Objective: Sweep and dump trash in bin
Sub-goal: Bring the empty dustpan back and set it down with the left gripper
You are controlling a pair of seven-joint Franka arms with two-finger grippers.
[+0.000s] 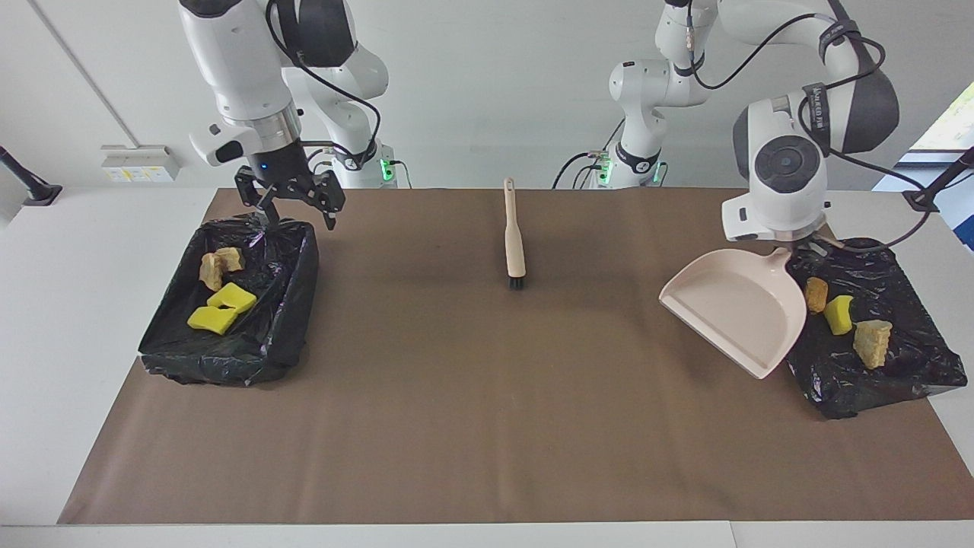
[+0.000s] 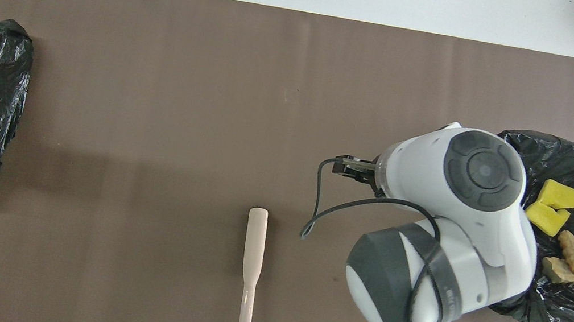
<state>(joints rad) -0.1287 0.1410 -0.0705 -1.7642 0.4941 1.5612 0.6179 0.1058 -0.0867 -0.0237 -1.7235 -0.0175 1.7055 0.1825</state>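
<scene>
- The right gripper (image 1: pixel 293 199) hangs over the edge of the black-lined bin (image 1: pixel 293 304) at the right arm's end of the table, at the side nearest the table's middle; its fingers are spread and hold nothing.
- That bin holds part of the trash (image 1: pixel 221 298) — two yellow sponge chunks and two tan lumps, the tan ones lying nearer the robots.
- The left gripper (image 1: pixel 795 245) is pinched on the handle of the pale pink dustpan (image 1: pixel 734 308), which is lifted and tilted, its pan overlapping the edge of the second black-lined bin (image 1: pixel 905 358) at the left arm's end of the table.
- In that second bin lie three more scraps (image 1: pixel 839 314) — an orange-brown lump, a yellow chunk and a tan lump.
- The beige brush (image 1: pixel 514 240) lies flat on the brown mat (image 1: pixel 487 426) between the two bins, well apart from both, its handle pointing toward the robots and its dark bristles away from them.
</scene>
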